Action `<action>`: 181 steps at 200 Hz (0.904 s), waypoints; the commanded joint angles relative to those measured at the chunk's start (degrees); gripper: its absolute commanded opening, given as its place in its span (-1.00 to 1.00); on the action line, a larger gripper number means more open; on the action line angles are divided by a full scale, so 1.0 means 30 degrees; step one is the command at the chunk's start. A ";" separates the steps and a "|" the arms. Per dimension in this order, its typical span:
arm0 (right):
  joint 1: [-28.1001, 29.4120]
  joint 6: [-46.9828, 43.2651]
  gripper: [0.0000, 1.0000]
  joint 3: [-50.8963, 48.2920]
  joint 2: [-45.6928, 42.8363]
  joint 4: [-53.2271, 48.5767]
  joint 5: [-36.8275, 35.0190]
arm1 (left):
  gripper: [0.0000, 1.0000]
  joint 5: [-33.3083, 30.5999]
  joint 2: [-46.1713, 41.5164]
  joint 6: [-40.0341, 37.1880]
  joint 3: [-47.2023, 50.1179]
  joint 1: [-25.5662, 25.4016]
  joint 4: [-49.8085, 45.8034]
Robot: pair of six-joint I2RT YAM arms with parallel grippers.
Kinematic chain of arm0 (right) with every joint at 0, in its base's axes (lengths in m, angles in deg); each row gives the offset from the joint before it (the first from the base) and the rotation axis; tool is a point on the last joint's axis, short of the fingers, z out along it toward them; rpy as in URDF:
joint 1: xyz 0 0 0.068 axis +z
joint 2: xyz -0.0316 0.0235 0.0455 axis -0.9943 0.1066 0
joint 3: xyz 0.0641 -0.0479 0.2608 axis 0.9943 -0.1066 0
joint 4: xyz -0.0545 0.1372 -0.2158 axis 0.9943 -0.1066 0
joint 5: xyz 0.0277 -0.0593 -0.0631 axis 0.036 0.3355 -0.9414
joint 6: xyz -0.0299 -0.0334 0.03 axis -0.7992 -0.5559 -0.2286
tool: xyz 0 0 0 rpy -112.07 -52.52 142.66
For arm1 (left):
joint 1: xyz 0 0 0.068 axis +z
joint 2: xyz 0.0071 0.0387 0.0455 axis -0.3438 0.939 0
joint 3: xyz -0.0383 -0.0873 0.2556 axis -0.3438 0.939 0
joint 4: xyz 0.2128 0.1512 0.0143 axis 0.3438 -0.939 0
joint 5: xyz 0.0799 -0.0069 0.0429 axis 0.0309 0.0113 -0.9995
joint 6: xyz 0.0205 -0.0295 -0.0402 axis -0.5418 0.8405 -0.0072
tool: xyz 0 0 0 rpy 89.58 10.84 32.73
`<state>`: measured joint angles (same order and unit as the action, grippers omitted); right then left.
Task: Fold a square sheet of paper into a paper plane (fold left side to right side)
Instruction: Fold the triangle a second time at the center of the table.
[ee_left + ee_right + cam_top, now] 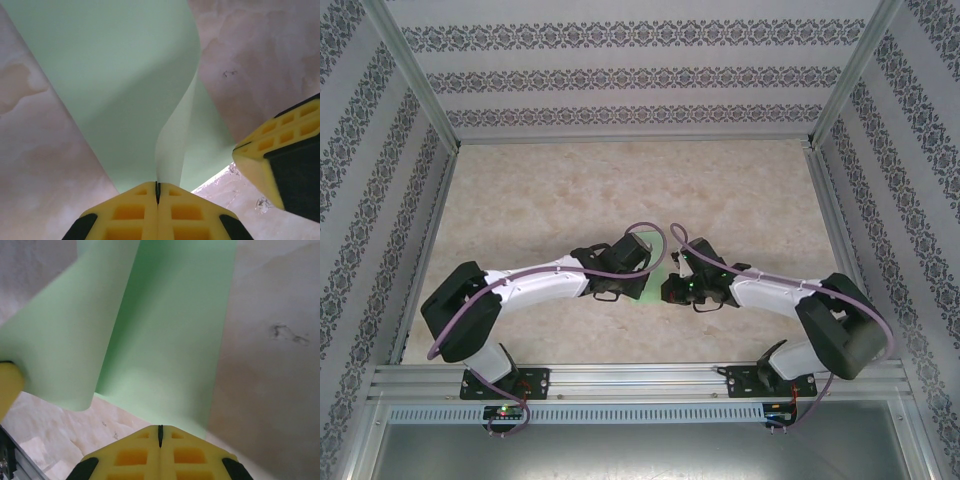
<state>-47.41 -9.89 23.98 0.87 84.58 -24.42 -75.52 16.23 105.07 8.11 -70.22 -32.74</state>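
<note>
The square sheet of paper [656, 250] is pale mint green and lies on the marble table between my two arms. My left gripper [158, 186] is shut on the sheet's [115, 75] near edge, and a strip of it curls up out of the jaws. My right gripper [160, 430] is shut, with its tips at the near edge of the flat part of the sheet [170, 340]. No paper shows in its gap. The lifted flap [65, 350] bulges at the left of the right wrist view. In the top view the left gripper [642, 272] and right gripper [672, 282] nearly meet.
The marble-patterned tabletop [550, 200] stretches away behind the arms. Patterned walls with metal posts [415, 80] enclose it on three sides. An aluminium rail [640, 380] runs along the near edge. The right gripper's yellow fingers [280, 150] sit close beside the left one.
</note>
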 commanded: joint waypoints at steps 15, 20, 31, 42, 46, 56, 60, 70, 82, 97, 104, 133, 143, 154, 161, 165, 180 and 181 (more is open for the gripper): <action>0.0236 -0.0034 -1.00 0.0730 0.0810 0.0460 -0.0491 | -0.99 -0.0586 -0.0356 0.0525 -0.0295 0.0267 -0.0395; 0.0265 -0.0035 -1.00 0.0785 0.0941 0.0423 -0.0491 | -1.00 -0.0662 -0.0329 0.0534 -0.0309 0.0267 -0.0449; 0.0295 -0.0031 -1.00 0.0822 0.1100 0.0350 -0.0571 | -1.00 -0.1002 -0.0269 0.0507 -0.0389 0.0263 -0.0735; 0.0315 -0.0076 -1.00 0.0880 0.1194 0.0174 -0.0680 | -1.00 -0.1307 -0.0209 0.0363 -0.0507 0.0252 -0.1029; 0.0318 -0.0100 -1.00 0.0903 0.1235 0.0090 -0.0711 | -1.00 -0.1362 -0.0208 0.0316 -0.0552 0.0266 -0.1095; 0.0353 -0.0250 -1.00 0.0987 0.1295 -0.0191 -0.0805 | -1.00 -0.1541 -0.0110 0.0152 -0.0651 0.0267 -0.1315; 0.0346 -0.0290 -1.00 0.1040 0.1342 -0.0345 -0.0854 | -1.00 -0.1600 -0.0070 0.0089 -0.0718 0.0267 -0.1399; 0.0382 -0.0430 -1.00 0.1141 0.1384 -0.0661 -0.0958 | -1.00 -0.1748 0.0085 -0.0073 -0.0905 0.0267 -0.1609; 0.0407 -0.0529 -1.00 0.1203 0.1406 -0.1002 -0.1195 | -1.00 -0.1860 0.0280 -0.0223 -0.1058 0.0267 -0.1770; 0.0427 -0.0627 -1.00 0.1248 0.1468 -0.1260 -0.1268 | -1.00 -0.1926 0.0487 -0.0393 -0.1151 0.0267 -0.1812; 0.0434 -0.0685 -1.00 0.1262 0.1498 -0.1410 -0.1302 | -1.00 -0.1993 0.0575 -0.0430 -0.1184 0.0267 -0.1833; 0.0470 -0.0822 -1.00 0.1262 0.1754 -0.1795 -0.1355 | -1.00 -0.2246 0.1052 -0.0679 -0.1351 0.0269 -0.1830; 0.0492 -0.0925 -1.00 0.1262 0.1868 -0.1935 -0.1413 | -1.00 -0.2321 0.1273 -0.0772 -0.1462 0.0296 -0.1913; 0.0500 -0.1000 -1.00 0.1288 0.1917 -0.2101 -0.1472 | -1.00 -0.2408 0.1522 -0.0866 -0.1561 0.0279 -0.2006; 0.0486 -0.1045 -1.00 0.1290 0.1945 -0.2170 -0.1502 | -1.00 -0.2465 0.1630 -0.0923 -0.1575 0.0292 -0.2037; 0.0492 -0.1067 -1.00 0.1291 0.1956 -0.2177 -0.1515 | -1.00 -0.2490 0.1678 -0.0947 -0.1597 0.0296 -0.2043; 0.0492 -0.1133 -1.00 0.1301 0.2007 -0.2272 -0.1500 | -1.00 -0.2686 0.1838 -0.1151 -0.1599 0.0296 -0.2065; 0.0496 -0.1141 -1.00 0.1311 0.2004 -0.2283 -0.1508 | -1.00 -0.2695 0.1855 -0.1172 -0.1599 0.0296 -0.2067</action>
<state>-46.49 -11.53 27.21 5.66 80.75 -27.13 -81.42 20.76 103.88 4.61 -70.17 -36.46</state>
